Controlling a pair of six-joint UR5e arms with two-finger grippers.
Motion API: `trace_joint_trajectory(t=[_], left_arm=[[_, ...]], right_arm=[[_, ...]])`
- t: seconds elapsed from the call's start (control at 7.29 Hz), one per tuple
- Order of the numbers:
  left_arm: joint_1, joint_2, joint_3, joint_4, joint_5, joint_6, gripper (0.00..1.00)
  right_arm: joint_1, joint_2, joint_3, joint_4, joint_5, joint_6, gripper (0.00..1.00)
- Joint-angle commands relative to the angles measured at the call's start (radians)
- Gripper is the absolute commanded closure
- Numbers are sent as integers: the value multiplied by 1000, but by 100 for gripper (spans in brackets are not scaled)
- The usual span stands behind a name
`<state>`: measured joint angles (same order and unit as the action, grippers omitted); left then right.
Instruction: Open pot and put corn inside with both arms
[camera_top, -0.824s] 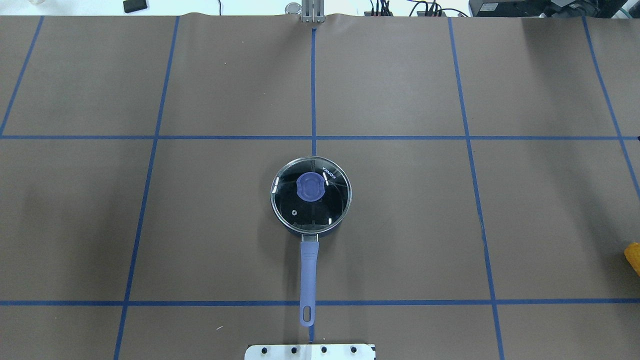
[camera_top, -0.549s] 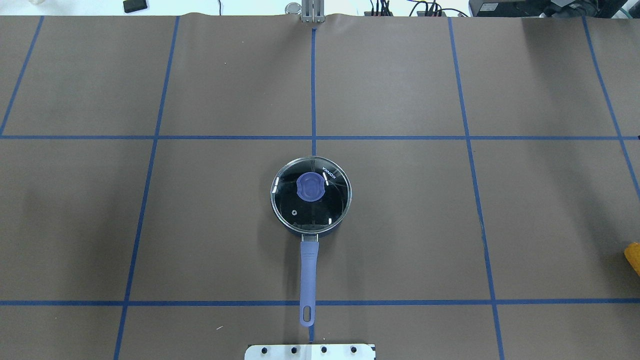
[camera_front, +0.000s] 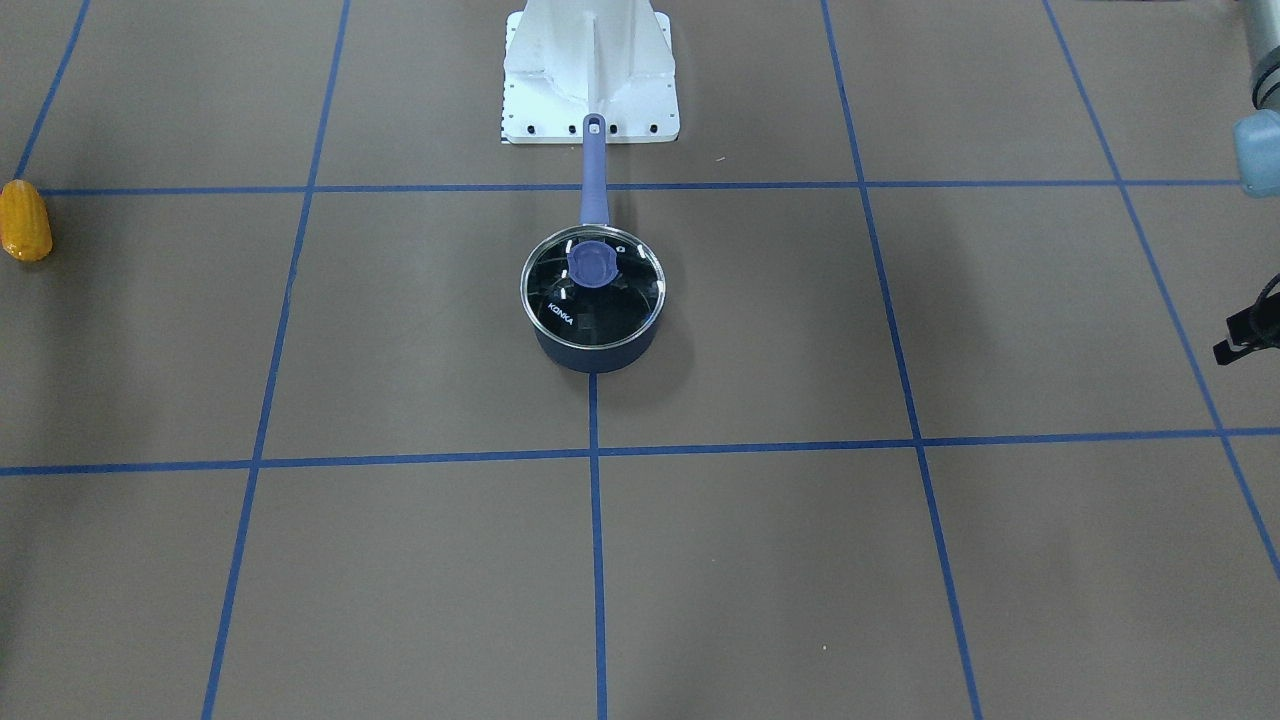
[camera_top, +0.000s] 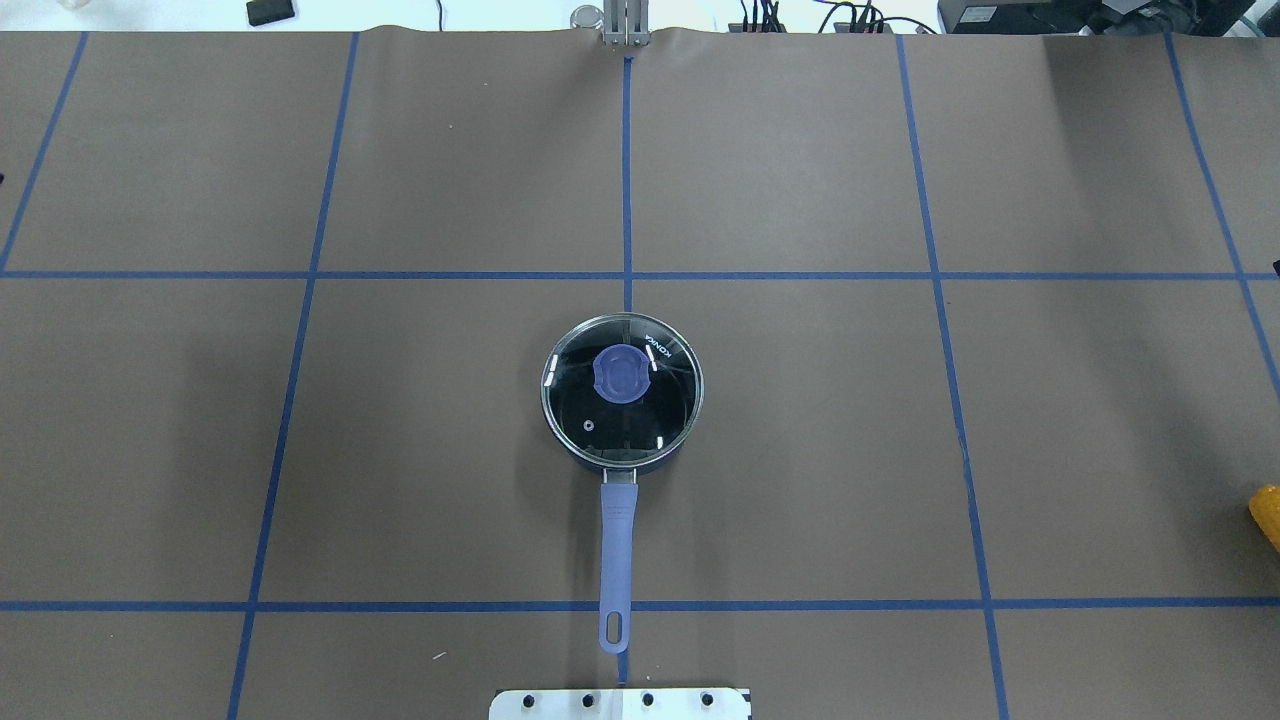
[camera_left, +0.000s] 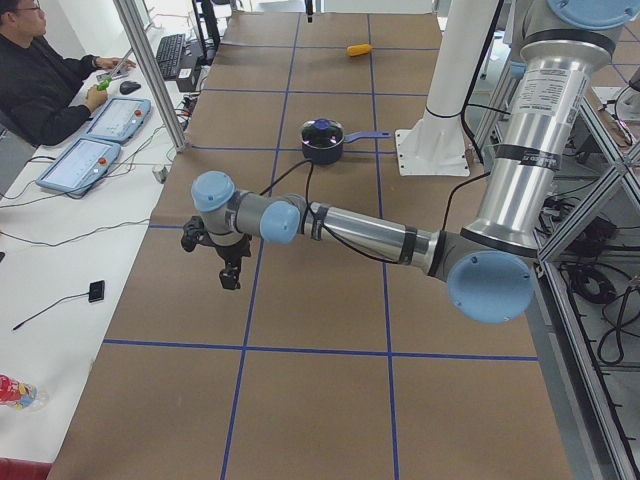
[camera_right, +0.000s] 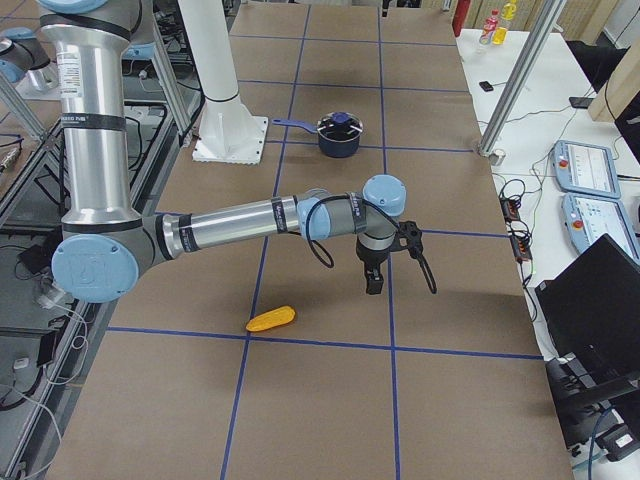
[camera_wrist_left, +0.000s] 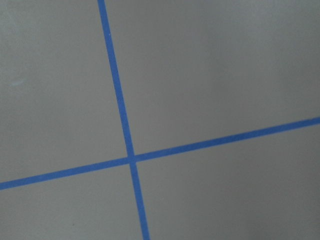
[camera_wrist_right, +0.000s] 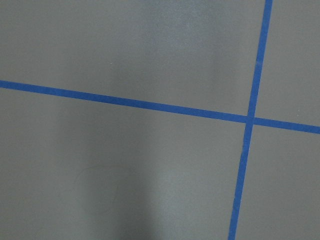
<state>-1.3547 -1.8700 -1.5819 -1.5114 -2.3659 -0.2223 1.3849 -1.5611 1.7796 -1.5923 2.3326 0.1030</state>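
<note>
The pot (camera_front: 592, 357) stands at the table's middle with its round glass lid (camera_front: 592, 295) on it, and its lavender handle (camera_top: 618, 540) points at the robot base. The corn (camera_front: 25, 220) lies alone on the table far off on my right side; it shows at the right edge of the overhead view (camera_top: 1268, 515). My left gripper (camera_left: 230, 277) hangs over the table far left of the pot. My right gripper (camera_right: 373, 285) hangs beyond the corn (camera_right: 271, 319). Both are open. Both wrist views show only paper and tape.
The white robot base plate (camera_front: 590, 90) sits right behind the pot handle. Blue tape lines grid the brown paper. An operator (camera_left: 40, 70) sits at a side table with control pads, beyond an aluminium post (camera_left: 150, 70).
Pot, lid and corn have not moved. Faint arm shadows on the paper at the left and right have shifted inward a little.
</note>
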Motion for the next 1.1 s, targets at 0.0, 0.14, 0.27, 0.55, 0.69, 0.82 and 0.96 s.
trace_joint_trajectory(t=[0.0, 0.14, 0.27, 0.55, 0.69, 0.82, 0.96], left_arm=[[93, -217, -93, 303, -1, -112, 0], [164, -280, -118, 327, 0, -211, 0], [220, -335, -122, 318, 2, -335, 0], [336, -424, -119, 266, 0, -409, 0], [394, -438, -101, 140, 23, -473, 0], [449, -461, -86, 78, 89, -518, 0], [495, -486, -84, 77, 127, -569, 0]], right_arm=[[-1, -25, 20, 2, 4, -14, 0], [-1, -54, 53, 41, 4, -19, 0], [0, -110, 64, 161, -5, -19, 0], [-1, -175, 66, 218, 14, -2, 0], [-1, -207, 67, 221, 24, -17, 0], [-24, -239, 64, 260, 13, -19, 0], [-52, -269, 64, 273, 7, -20, 0]])
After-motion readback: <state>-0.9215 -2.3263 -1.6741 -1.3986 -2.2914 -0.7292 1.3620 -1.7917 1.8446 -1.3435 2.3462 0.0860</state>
